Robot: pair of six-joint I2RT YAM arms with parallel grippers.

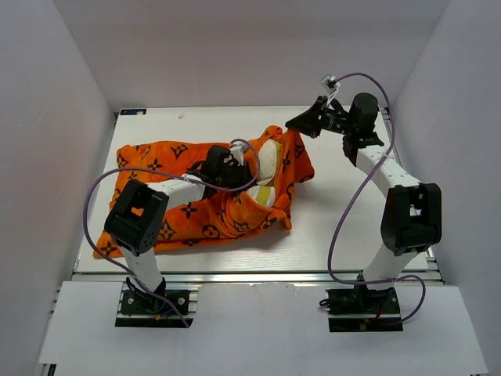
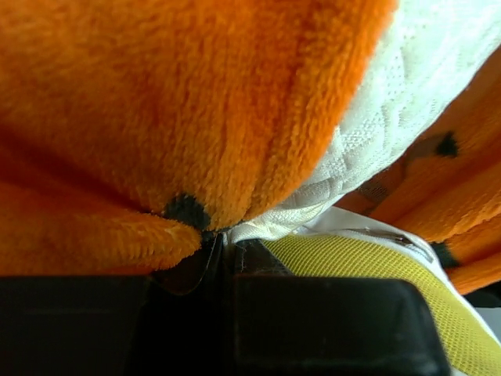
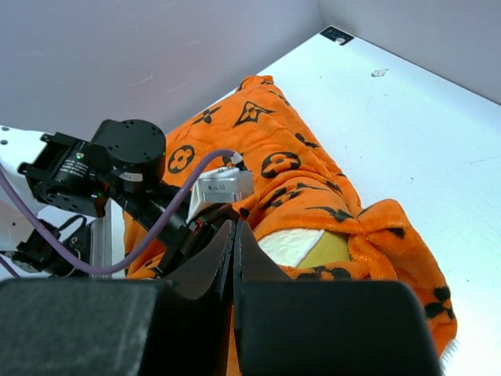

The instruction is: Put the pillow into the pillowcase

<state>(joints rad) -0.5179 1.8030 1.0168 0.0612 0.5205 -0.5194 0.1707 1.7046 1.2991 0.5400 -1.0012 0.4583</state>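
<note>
The orange pillowcase with black motifs lies spread across the left half of the table. The pillow shows cream-white at the case's right-hand opening, with its yellow band just below. My left gripper sits at that opening. In the left wrist view its jaws are shut on a fold of pillowcase, with the white pillow cover pressed in beside them. My right gripper hovers above the case's far right corner, shut on nothing. Below it lie the pillowcase and the pillow.
The white table is boxed in by pale walls at the back and on both sides. Purple cables loop from each arm, one near the right arm. The left arm's wrist is close to the right gripper's view.
</note>
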